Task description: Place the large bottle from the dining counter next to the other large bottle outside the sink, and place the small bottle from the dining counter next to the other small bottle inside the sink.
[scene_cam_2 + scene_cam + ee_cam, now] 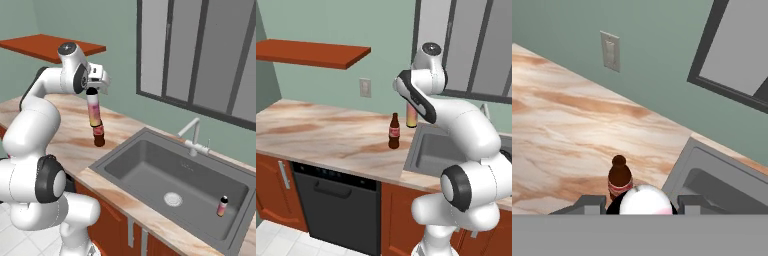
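Holding: we see the gripper [93, 90] closed around the pale cap end of the large bottle [94, 113], which hangs upright below it, pink above and yellow-orange below.
Gripper from the hand camera: the bottle's rounded pale top [646, 201] sits between the two dark finger tips [692, 202].
Large bottle, position: we see it lifted over the marbled worktop [321, 132], by the left rim of the sink. In the left base view its yellow lower end [411, 117] shows beside the arm, behind the brown bottle. We cannot tell whether its base touches the worktop.
Other large bottle: a dark brown cola-style bottle [394, 131] with a red label stands upright on the worktop, just left of the sink. In the right base view the held bottle partly covers it, so we see mainly its lower part [99, 137].
Gap between the two: they are near each other; we cannot tell whether they touch.
Sink: a rectangular grey steel basin [150, 145] with a curved silver tap [192, 135] at its back edge.
In the sink: a small bottle with a dark cap and a pinkish band [222, 206] stands upright near the right front corner of the basin.
Surroundings: wall outlet [365, 87] above the worktop, red-brown shelf [311, 53] high on the wall, black dishwasher front [338, 207] under the worktop, and a dark-framed window [200, 55] behind the sink.
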Robot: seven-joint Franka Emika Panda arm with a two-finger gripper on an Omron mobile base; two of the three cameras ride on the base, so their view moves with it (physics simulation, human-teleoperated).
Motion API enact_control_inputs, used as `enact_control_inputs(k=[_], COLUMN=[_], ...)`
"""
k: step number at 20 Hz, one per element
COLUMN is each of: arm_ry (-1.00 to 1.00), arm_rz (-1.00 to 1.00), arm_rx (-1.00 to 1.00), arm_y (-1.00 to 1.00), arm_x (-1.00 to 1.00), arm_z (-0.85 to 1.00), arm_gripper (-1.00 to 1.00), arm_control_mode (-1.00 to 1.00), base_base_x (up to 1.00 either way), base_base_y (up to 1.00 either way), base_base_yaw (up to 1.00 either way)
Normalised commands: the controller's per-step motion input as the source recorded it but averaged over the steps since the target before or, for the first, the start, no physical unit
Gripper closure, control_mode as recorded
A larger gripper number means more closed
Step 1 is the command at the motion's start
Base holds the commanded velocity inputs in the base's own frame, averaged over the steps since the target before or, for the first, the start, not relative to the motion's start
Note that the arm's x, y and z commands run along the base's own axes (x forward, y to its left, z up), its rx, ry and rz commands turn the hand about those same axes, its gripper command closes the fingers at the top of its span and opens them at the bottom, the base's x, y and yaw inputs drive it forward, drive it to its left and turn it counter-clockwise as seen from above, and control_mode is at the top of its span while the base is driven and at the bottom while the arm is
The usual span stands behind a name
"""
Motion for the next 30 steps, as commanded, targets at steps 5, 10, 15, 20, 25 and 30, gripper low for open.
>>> enact_control_inputs(k=[5, 10, 15, 20, 25, 30], arm_ry=[0.0, 0.0, 0.0, 0.0, 0.0, 0.0], arm_rz=[0.0, 0.0, 0.0, 0.0, 0.0, 0.0], arm_rx=[0.0, 0.0, 0.0, 0.0, 0.01, 0.01], arm_y=[0.0, 0.0, 0.0, 0.0, -0.08, -0.09], arm_x=[0.0, 0.0, 0.0, 0.0, 0.14, 0.28], arm_z=[0.0, 0.0, 0.0, 0.0, -0.07, -0.12], arm_gripper=[1.0, 1.0, 1.0, 1.0, 1.0, 1.0], arm_control_mode=[1.0, 1.0, 1.0, 1.0, -1.0, -1.0], base_base_x=[-0.03, 0.05, 0.31, 0.52, 0.25, 0.0], base_base_y=[-0.49, -0.29, -0.05, -0.18, -0.13, 0.0], base_base_yaw=[-0.11, -0.09, -0.05, 0.0, 0.0, 0.0])
